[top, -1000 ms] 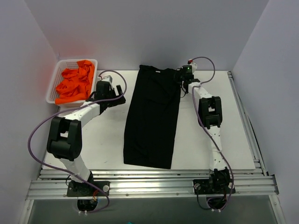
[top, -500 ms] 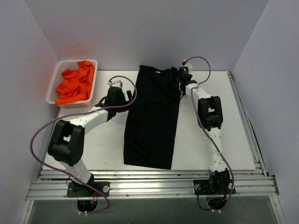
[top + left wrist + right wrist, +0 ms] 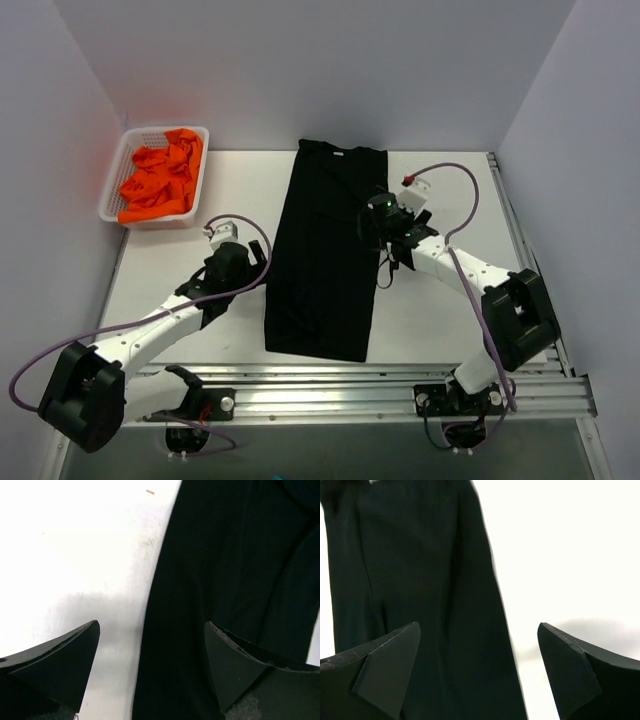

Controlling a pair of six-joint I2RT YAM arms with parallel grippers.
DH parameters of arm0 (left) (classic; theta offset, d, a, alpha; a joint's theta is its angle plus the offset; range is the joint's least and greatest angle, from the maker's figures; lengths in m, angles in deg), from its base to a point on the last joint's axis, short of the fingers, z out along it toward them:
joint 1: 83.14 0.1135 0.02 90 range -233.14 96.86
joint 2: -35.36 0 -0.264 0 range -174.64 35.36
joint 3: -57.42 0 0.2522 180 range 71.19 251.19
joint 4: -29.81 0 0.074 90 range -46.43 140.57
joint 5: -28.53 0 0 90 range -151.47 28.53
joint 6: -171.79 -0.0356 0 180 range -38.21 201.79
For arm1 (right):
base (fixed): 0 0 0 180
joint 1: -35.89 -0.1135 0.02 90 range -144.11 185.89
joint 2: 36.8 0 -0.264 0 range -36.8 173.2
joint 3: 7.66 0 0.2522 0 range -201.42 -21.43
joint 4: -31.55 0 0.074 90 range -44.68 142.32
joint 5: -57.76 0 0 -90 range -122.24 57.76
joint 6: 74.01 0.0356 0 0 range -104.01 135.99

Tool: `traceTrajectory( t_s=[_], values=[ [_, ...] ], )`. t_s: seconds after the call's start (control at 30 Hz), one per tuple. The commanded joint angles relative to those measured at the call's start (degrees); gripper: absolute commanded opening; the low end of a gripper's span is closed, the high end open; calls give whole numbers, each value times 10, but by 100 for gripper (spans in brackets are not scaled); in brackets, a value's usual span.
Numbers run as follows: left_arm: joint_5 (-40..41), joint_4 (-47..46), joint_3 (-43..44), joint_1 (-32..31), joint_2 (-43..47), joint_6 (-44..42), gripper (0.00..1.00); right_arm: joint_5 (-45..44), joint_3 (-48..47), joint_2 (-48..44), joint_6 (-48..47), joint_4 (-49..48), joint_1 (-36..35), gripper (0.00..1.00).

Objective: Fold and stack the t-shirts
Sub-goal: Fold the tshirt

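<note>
The black shirt [image 3: 325,255] lies flat on the table [image 3: 200,200] as a long strip, its hem nearest the arm bases and its collar at the far end. Just beside its left edge, about halfway along, the left gripper [image 3: 151,630] stands wide open and holds nothing: one finger is over bare table, the other over cloth. At the shirt's right edge, slightly farther up, the right gripper [image 3: 479,627] is spread just as wide and also empty, straddling that edge. From above, both sets of fingers are hidden under their own wrists, and whether the tips touch the cloth cannot be told. A pale speck at the collar is too small to read. Well left of the collar, orange shirts [image 3: 160,180] lie crumpled in a white basket [image 3: 113,190].
</note>
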Motion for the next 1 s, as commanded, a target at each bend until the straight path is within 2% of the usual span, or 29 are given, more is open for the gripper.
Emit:
traceTrajectory(
  t_s=[0.0,0.17,0.23,0.37,0.47,0.63,0.93,0.97],
  values=[
    [1,19,-26,-32,65,43,95,-69,118,-62,116,34,-69,100],
    [-22,25,-93,-80,132,76,92,-29,275,-181,211,25,-174,98],
    [-48,18,-104,-97,141,84,91,-7,295,-220,234,28,-195,97],
    [-50,59,-107,-131,155,101,90,-40,300,-276,274,109,-255,97],
    [-54,69,-122,-152,165,113,88,-58,304,-317,288,139,-269,97],
    [-71,46,-148,-174,146,125,74,-72,305,-350,296,166,-269,97],
    [-68,23,-156,-187,99,122,51,-76,309,-349,293,170,-270,98],
    [-67,20,-159,-188,97,123,41,-77,313,-350,293,171,-270,98]
  ],
)
